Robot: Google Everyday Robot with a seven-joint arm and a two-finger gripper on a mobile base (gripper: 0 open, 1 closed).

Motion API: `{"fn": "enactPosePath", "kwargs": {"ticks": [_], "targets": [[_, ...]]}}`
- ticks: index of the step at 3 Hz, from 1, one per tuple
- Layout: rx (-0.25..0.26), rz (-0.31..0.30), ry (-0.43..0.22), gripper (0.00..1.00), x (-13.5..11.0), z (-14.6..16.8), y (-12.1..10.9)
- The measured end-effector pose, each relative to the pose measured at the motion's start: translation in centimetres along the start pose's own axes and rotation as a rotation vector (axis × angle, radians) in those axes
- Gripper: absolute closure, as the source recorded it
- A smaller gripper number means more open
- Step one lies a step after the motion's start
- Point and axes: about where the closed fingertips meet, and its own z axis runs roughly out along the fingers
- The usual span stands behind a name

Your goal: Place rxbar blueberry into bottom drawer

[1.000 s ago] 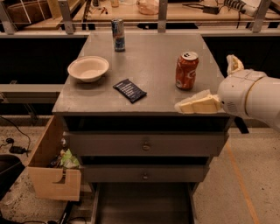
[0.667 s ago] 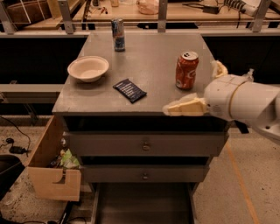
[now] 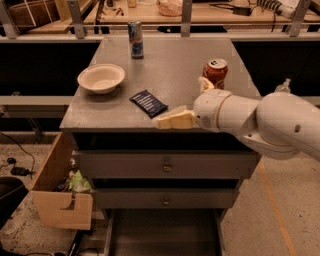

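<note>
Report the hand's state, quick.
Hand: open, holding nothing, at the front edge of the table, just right of the snack bar.

1. This looks like a robotics lab or workshop: a long workbench runs along the back, littered with tools and cables.
2. Up front, a grey metal cabinet with knobbed drawers stands on a bare speckled floor.
3. The robot's gripper, fingers spread apart, hovers over the front edge of the cabinet top.
</note>
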Motion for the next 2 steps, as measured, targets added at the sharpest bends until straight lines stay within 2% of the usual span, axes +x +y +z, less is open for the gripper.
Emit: {"fn": "enactPosePath", "kwargs": {"ticks": [2], "targets": [[-0.112, 0.026, -0.052, 0.00, 0.0, 7.0, 1.0]]}}
